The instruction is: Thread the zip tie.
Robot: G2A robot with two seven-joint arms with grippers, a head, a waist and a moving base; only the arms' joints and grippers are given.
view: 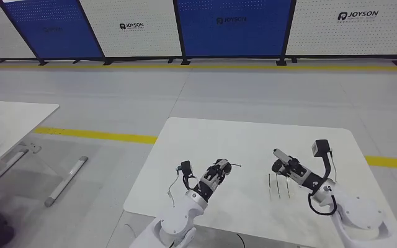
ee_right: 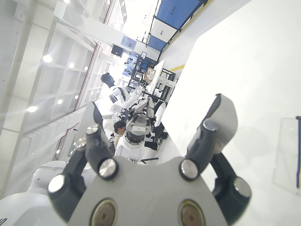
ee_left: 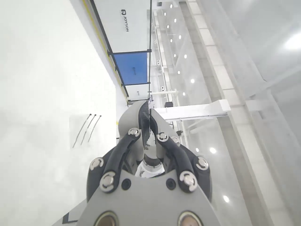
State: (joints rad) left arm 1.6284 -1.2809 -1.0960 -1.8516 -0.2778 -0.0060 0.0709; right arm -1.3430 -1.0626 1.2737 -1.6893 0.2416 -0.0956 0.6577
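My L fingers (ee_left: 131, 121) are pinching a thin black tie (ee_left: 150, 48); R fingers (ee_right: 224, 114) are gaping open near three loose ties (view: 278, 186) lying on smooth white counter (view: 248, 142).

Worktop's (view: 260, 133) far half is giving me open passage. Three loose zip ties (view: 278, 186) are lying between my arms, near the right one. Held zip tie (ee_left: 150, 36) is poking out from my left jaws.

Three zip ties (view: 278, 186) lie side by side on the table (view: 248, 136) near its front edge, between the left gripper (view: 223, 165) and the right gripper (view: 275, 159), closer to the right one. The left gripper holds a fourth zip tie (ee_left: 150, 24). Partition panels (view: 236, 28) stand well behind the table.
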